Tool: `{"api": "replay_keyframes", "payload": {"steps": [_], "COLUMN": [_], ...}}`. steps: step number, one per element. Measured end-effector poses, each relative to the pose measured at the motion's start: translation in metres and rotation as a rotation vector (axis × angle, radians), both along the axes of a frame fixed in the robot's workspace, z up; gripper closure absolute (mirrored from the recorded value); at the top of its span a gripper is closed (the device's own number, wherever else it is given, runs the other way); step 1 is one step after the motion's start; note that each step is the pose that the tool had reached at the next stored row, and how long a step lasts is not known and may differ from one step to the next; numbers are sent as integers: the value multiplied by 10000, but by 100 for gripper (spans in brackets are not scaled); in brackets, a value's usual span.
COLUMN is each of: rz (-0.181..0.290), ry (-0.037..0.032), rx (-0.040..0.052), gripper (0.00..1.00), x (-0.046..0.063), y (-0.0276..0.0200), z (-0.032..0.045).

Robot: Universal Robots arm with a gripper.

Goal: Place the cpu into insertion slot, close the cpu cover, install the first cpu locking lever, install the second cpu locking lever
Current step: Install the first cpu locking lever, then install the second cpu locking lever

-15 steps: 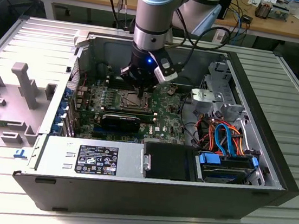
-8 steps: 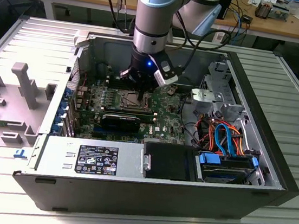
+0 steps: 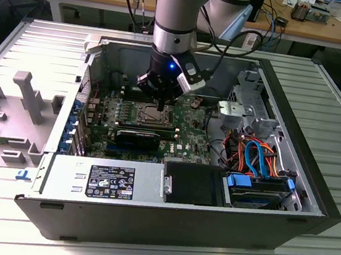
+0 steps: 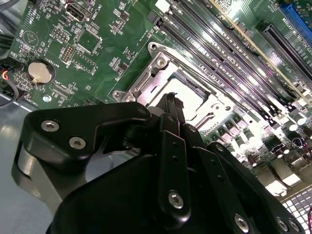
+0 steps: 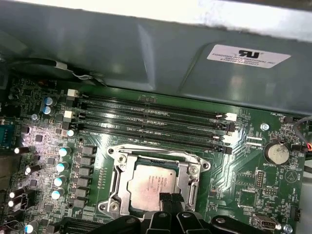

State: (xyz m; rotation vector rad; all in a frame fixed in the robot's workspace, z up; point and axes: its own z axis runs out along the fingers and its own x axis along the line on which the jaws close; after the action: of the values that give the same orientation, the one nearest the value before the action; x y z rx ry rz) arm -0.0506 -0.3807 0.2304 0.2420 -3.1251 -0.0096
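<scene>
The gripper (image 3: pixel 161 103) is positioned low over the insertion slot (image 5: pixel 154 184) on the green motherboard (image 5: pixel 243 180) inside the open computer case (image 3: pixel 311 201). The cpu (image 5: pixel 152 187) is seated in the slot, framed by the cpu cover (image 5: pixel 191 181). Fingertips (image 5: pixel 170 199) are drawn together at the cpu's edge; nothing is gripped.

Socket (image 5: pixel 155 183) approached from above through the open case, flanked closely by memory slots (image 5: pixel 151 122), hemmed by case wall (image 5: pixel 146 48), fingertips (image 5: pixel 170 200) set at its edge.
</scene>
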Motion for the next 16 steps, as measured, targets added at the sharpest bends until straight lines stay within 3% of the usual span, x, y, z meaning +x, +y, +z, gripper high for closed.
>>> {"api": "replay_keyframes", "payload": {"steps": [12,16], "rz": [0,0], "ry": [0,1], "rx": [0,0], "gripper": [89,89], "x": [0,7], "y": [-1,-87], "z": [2,-1]}}
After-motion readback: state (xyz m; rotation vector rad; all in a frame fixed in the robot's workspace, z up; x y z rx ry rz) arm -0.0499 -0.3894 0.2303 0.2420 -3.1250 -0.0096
